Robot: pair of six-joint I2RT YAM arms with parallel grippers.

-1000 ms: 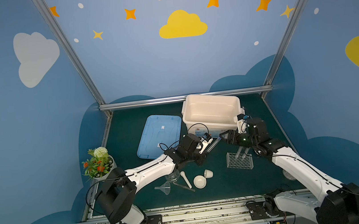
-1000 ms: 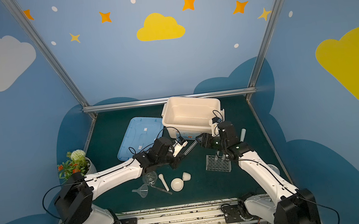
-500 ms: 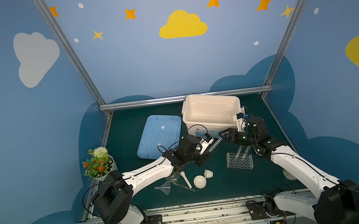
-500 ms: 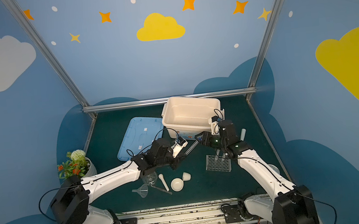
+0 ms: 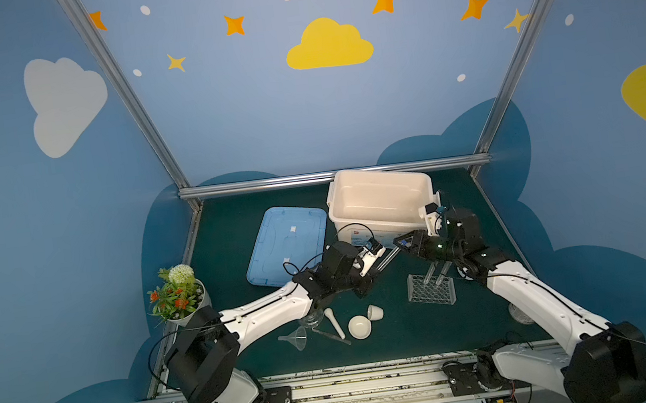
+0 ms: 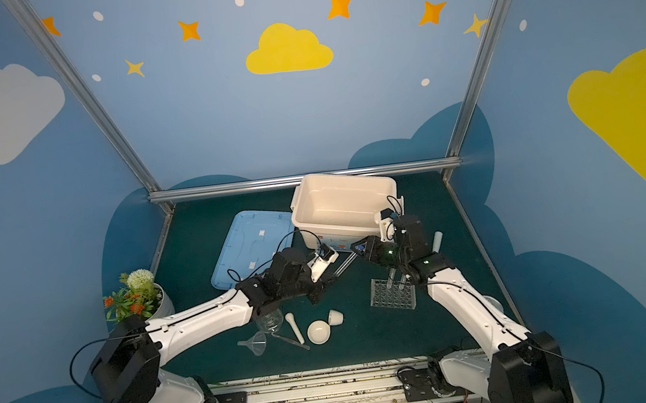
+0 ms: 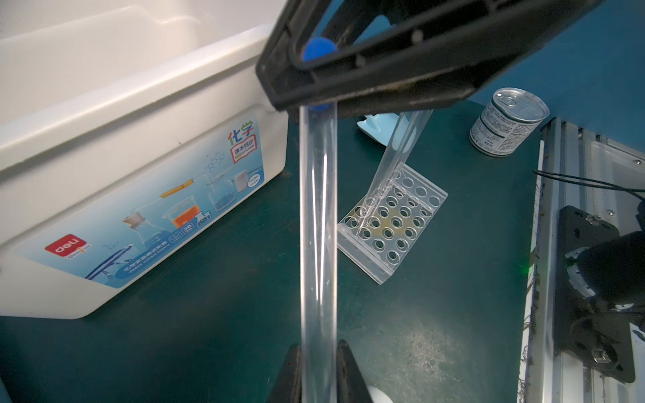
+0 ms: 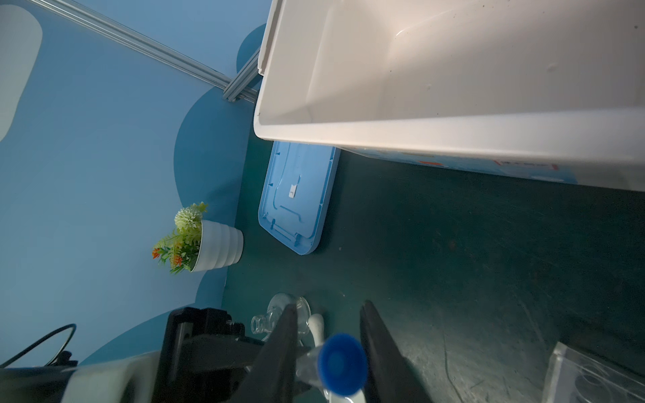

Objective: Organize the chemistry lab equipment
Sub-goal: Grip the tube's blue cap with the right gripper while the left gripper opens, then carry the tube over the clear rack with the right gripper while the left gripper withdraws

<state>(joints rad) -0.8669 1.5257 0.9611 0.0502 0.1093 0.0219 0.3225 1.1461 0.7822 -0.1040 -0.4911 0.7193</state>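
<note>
My left gripper (image 7: 319, 343) is shut on the lower end of a clear test tube (image 7: 318, 226), held in the air between the two arms (image 5: 388, 259). The tube's blue cap (image 8: 342, 363) sits between the fingers of my right gripper (image 8: 328, 303), which still shows a gap on one side. The clear holed rack (image 5: 430, 289) lies below the right gripper with two tubes (image 5: 431, 273) leaning in it. Near the front lie the glass flask (image 5: 312, 317), funnel (image 5: 298, 337), white pestle (image 5: 335, 322), bowl (image 5: 359, 326), cup (image 5: 374, 312) and tweezers (image 5: 329, 335).
An open white bin (image 5: 379, 227) stands at the back, close behind both grippers. Its blue lid (image 5: 287, 244) lies flat to the left of it. A potted flower plant (image 5: 176, 296) is at the left edge, and a metal tin (image 7: 508, 122) stands by the right rail.
The right gripper's jaws have narrowed around the tube's blue cap. The left gripper still holds the tube in nearly the same place.
</note>
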